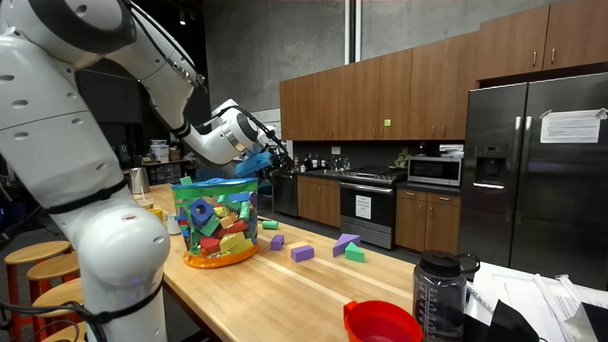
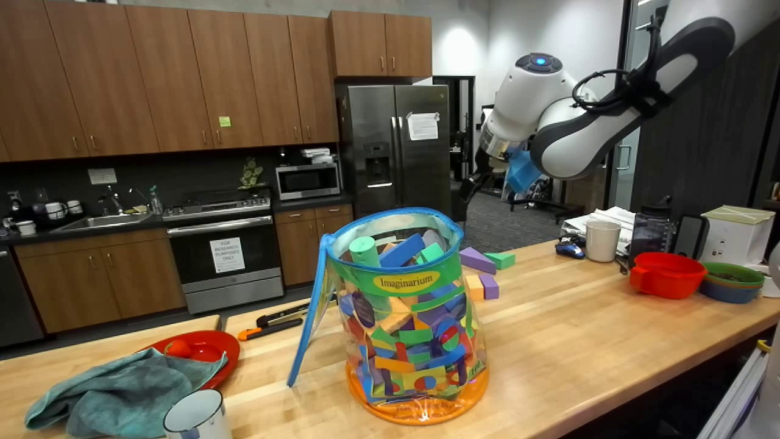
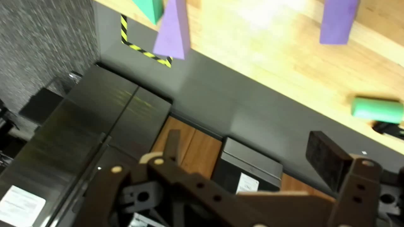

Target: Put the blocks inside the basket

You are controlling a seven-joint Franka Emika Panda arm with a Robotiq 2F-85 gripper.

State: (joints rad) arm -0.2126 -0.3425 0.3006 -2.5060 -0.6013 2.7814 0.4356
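On my butcher-block table I see the clear Imaginarium basket, a green cylindrical block, green triangular block, purple blocks, red bowl, red plate and dark-rimmed mug.

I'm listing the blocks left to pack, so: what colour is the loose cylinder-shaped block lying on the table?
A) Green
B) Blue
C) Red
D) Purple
A: in the wrist view, the cylinder-shaped block lying near the edge of the table is plainly green.
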